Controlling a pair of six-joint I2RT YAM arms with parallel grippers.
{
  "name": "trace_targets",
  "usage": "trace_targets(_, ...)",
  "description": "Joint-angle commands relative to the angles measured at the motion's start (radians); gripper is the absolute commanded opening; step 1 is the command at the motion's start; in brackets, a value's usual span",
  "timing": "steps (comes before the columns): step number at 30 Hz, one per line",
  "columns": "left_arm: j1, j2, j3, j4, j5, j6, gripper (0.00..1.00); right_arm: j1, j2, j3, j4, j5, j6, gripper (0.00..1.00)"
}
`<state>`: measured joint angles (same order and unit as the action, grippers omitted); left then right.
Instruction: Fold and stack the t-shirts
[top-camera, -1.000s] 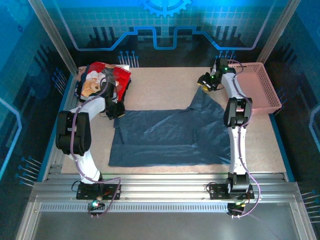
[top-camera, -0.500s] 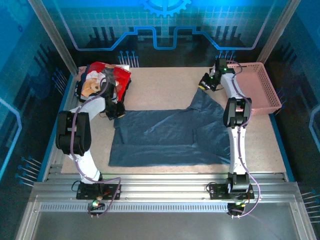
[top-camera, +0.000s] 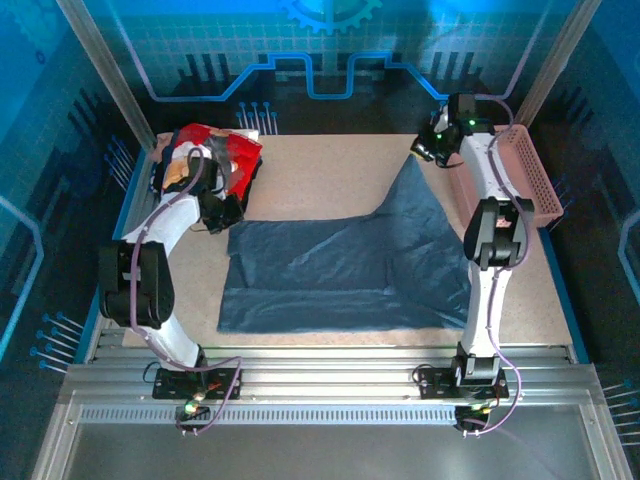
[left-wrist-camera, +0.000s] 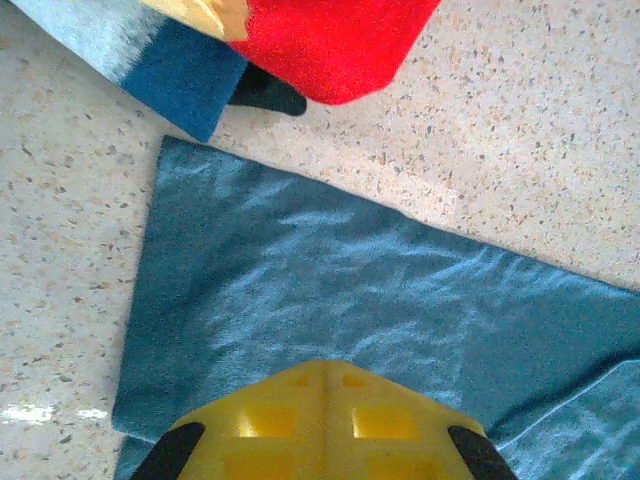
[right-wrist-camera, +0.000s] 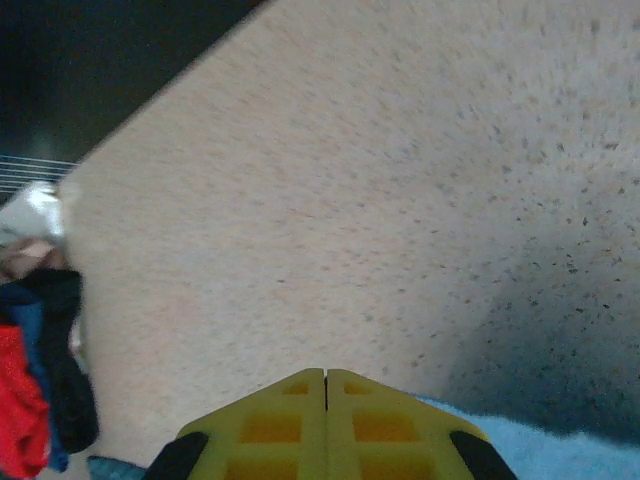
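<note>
The right gripper, pinching the slate-blue shirt by its corner, has drawn it farther back; the left gripper stays closed.

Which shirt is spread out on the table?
The slate-blue t-shirt, spread across the middle. The red t-shirt sits bunched up at the far left.

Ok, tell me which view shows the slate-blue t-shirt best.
Top external: the whole slate-blue t-shirt shows, spread over the table. Left wrist gives one flat corner close up; right wrist a pale blue sliver at the bottom edge.
</note>
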<state>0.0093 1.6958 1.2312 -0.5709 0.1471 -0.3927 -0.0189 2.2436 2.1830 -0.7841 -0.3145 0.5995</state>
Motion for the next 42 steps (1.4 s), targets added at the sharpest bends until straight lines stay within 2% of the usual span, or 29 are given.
trace_targets(1, 0.017, -0.036, -0.018, -0.023, 0.016, 0.035, 0.0, -0.018, -0.07, -0.08, 0.013, 0.009, -0.006, 0.0)
trace_targets(9, 0.03, -0.022, -0.011, -0.02, 0.02, 0.042, 0.0, -0.018, -0.148, -0.198, 0.049, -0.002, -0.01, 0.0)
trace_targets(10, 0.029, -0.012, -0.001, -0.026, 0.013, 0.039, 0.06, -0.018, -0.149, -0.204, 0.051, -0.005, -0.01, 0.0)
trace_targets(11, 0.029, 0.001, 0.008, -0.028, 0.003, 0.035, 0.18, -0.016, -0.15, -0.211, 0.055, -0.006, -0.01, 0.0)
trace_targets(15, 0.029, 0.076, 0.043, -0.031, -0.032, 0.023, 0.37, -0.014, -0.151, -0.227, 0.062, -0.003, -0.009, 0.0)
trace_targets(26, 0.033, 0.263, 0.137, 0.022, -0.118, -0.009, 0.46, -0.015, -0.133, -0.184, 0.024, -0.009, -0.029, 0.0)
trace_targets(36, 0.035, 0.375, 0.226, 0.007, -0.163, -0.016, 0.47, -0.015, -0.125, -0.188, 0.012, -0.016, -0.04, 0.0)
trace_targets(42, 0.027, 0.448, 0.291, -0.117, -0.177, -0.008, 0.27, -0.015, -0.125, -0.189, 0.017, -0.015, -0.027, 0.0)
